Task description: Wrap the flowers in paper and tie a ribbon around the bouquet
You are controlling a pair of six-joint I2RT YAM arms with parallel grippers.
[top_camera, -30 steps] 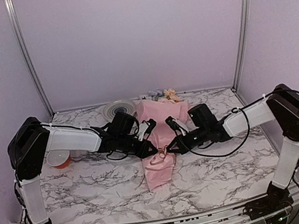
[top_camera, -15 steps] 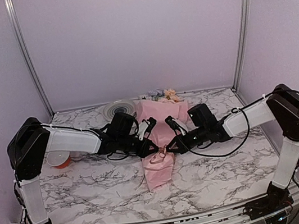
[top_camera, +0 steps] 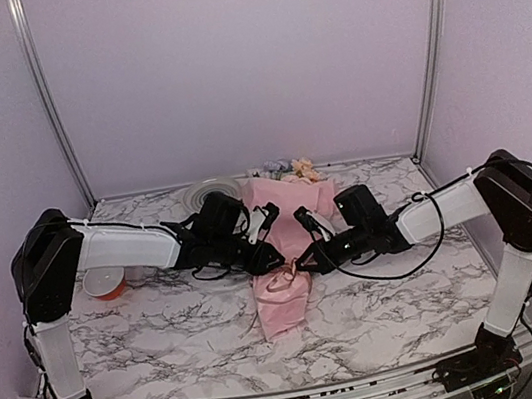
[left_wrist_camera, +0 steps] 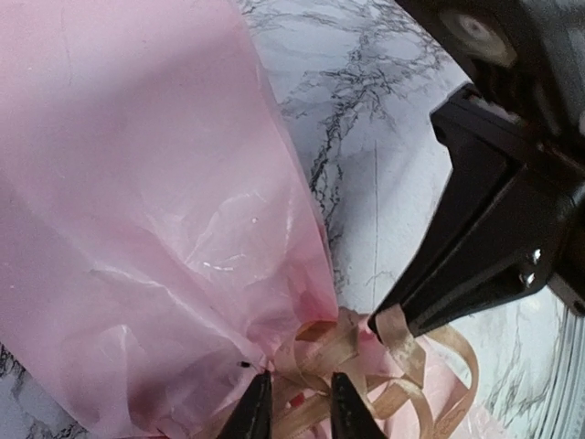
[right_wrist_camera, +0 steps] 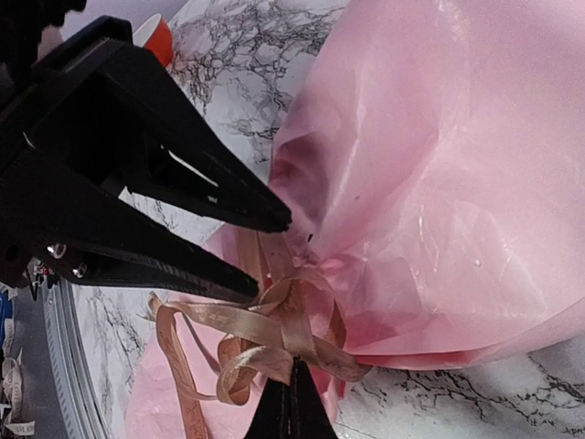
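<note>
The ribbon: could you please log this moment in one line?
left gripper open at ribbon | right gripper shut on ribbon | bouquet wrapped

The left arm (top_camera: 122,248) and right arm (top_camera: 445,210) both reach inward, forearms low and nearly level, wrists turned toward each other. Their tips almost meet at the centre. The left hand (left_wrist_camera: 297,407) has its fingers slightly parted. The right hand (right_wrist_camera: 291,404) is pinched closed on the ribbon (right_wrist_camera: 274,327).
</note>
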